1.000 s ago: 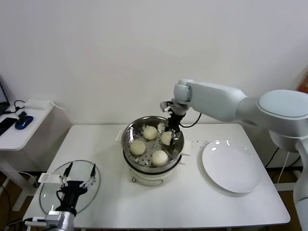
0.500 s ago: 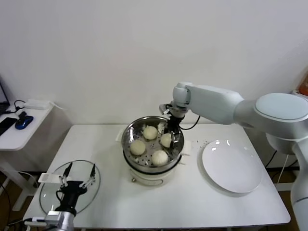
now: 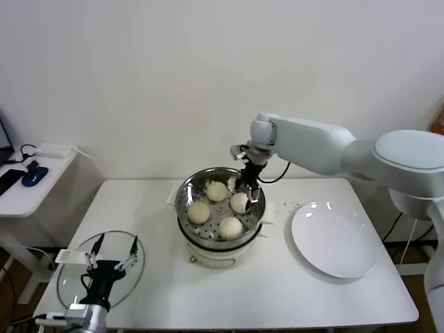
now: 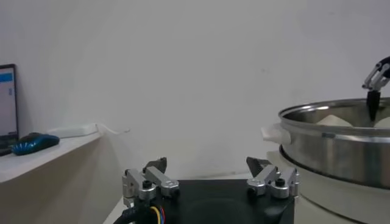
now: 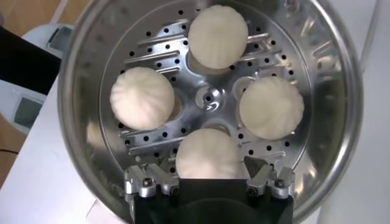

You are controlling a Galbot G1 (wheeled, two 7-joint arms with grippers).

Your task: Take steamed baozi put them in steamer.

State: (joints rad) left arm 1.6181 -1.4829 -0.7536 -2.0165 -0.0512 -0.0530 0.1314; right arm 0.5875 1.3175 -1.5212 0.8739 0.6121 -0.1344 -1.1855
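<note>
- Surface (image 3: 277, 291): white, carrying everything; the steamer (image 3: 182, 208) sits near its middle and serves as the landmark here.
- Steamer: shiny steel pot on a cream base, its perforated tray (image 5: 207, 97) open to view from above, with no lid on.
- Plate (image 3: 334, 240): flat, white, to the right of the steamer and apart from it; nothing lies on it.
- Lid (image 3: 69, 277): round glass, well to the left of the steamer and nearer the robot, lying flat on the surface.
- Right tool (image 3: 245, 189): over the steamer's far right rim, pointing down; its fingers stand apart and clamp nothing, with a baozi (image 5: 207, 154) lying free just below them on the tray.
- Left tool (image 3: 112, 245): parked over the lid, well left of the steamer, fingers spread and holding nothing.
- Baozi: four in all, ringed round the tray's centre hole — the one under the right tool, one (image 5: 142, 97), one (image 5: 217, 36) and one (image 5: 271, 107) — each resting on the tray and apart from its neighbours.
- Progress, as I judge it: all four buns are in the steamer and none shows on the plate or surface, so the loading looks done; what seems left is for the right arm to lift clear of the pot.
</note>
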